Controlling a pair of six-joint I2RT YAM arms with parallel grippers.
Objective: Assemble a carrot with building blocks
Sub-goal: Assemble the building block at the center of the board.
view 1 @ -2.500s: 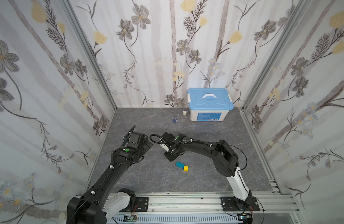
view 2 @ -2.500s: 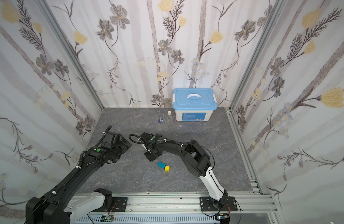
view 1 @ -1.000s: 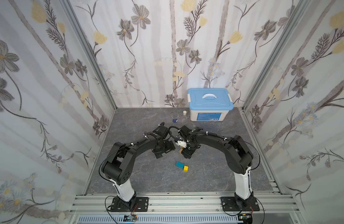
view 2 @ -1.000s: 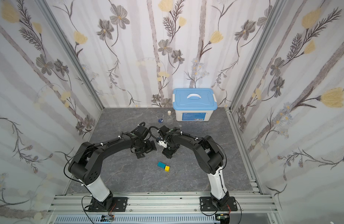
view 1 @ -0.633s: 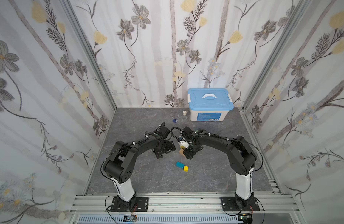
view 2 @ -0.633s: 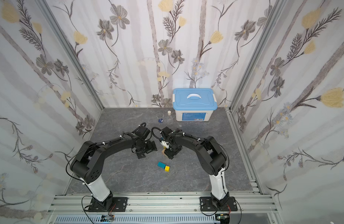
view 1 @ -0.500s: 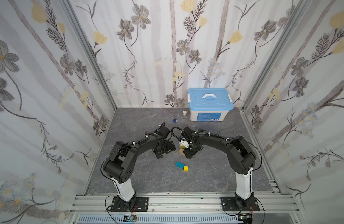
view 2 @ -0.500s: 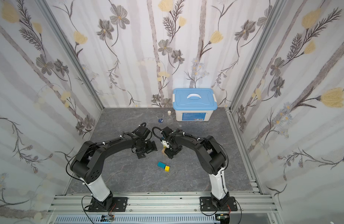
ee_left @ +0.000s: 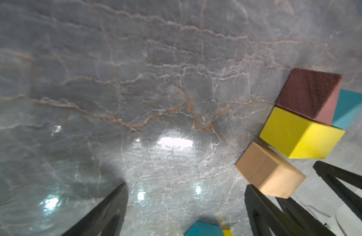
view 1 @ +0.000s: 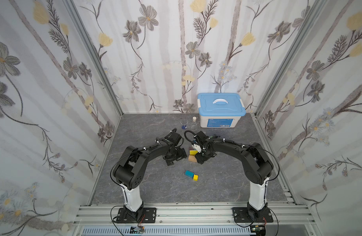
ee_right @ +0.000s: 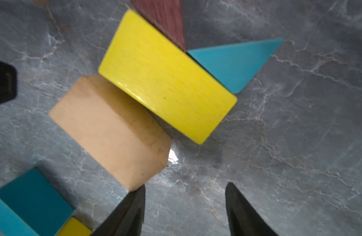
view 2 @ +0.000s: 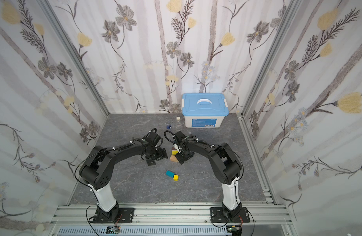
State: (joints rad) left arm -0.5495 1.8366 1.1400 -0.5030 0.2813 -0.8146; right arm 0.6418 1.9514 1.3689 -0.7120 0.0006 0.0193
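1. My right pincer (ee_right: 185, 185) is spread with nothing between its fingers. 1 fingertip (ee_right: 138, 196) sits at a corner of the tan brick (ee_right: 110, 130), touching or just short; I cannot tell which. My left pincer (ee_left: 185, 190) is spread wide and empty, near the tan brick's other flank.
2. The carrot is half built: 4 blocks lie flat in a run. The tan brick meets the yellow brick (ee_right: 168, 75) but sits askew and shifted sideways. I judge that squaring it up is the step in hand. A push at that corner could spin the tan brick instead of sliding it, which would worsen the skew.
3. Past the tan brick, the yellow brick touches the maroon wedge (ee_right: 163, 18) and the teal wedge (ee_right: 233, 63). Too hard a shove would carry through the yellow brick and scatter the 2 wedges, which probably skid easily on the glossy table (view 1: 155, 194).
4. On the tan brick's side away from the yellow brick, well apart, lie the teal brick (view 1: 189, 173) and the cube (view 1: 195, 177), touching each other. Lifting 1 could drag the other. My 2 pincers both crowd the tan brick, so they could clash.
5. Farthest past the tan brick, beyond the wedges, stand a beaker (view 1: 184, 124), a bottle (view 1: 194, 120) and a box (view 1: 221, 102). None of them blocks my way, and the table between the tan brick and the teal brick is bare.
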